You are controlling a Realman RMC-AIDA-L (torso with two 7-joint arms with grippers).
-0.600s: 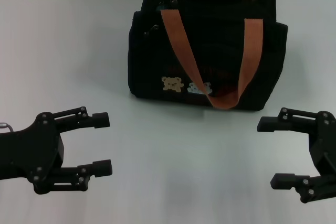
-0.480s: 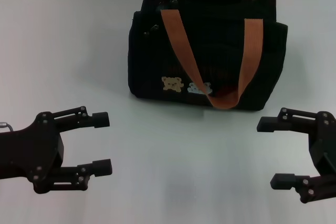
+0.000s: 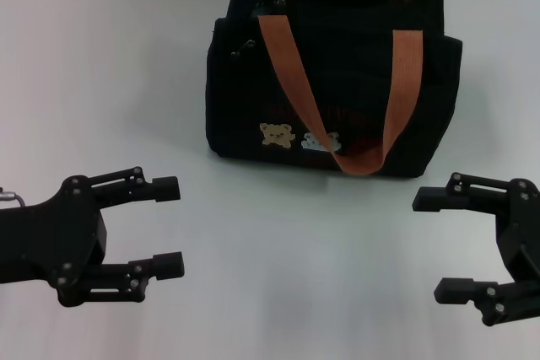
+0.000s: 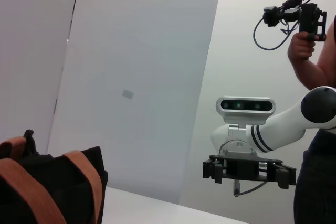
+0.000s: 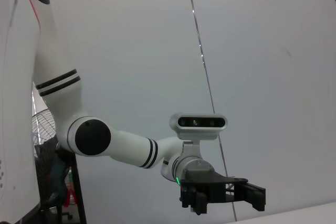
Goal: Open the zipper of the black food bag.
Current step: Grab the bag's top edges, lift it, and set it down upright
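Both hands (spread) flank open table (image 3: 278, 242) before bag (image 3: 337, 82).

The black food bag (image 4: 50, 187) stands on the white tabletop (image 4: 157, 211), 2 orange-brown straps (image 4: 79, 174) rising over its top edge. Farther off, the right gripper (image 4: 247, 170) hangs above the tabletop on its white arm (image 4: 286, 121). Behind it, a person (image 4: 315, 129) holds up a camera rig (image 4: 296, 14).

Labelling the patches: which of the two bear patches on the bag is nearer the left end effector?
The tan bear patch; the pale blue patch sits beside it, farther from the left end effector.
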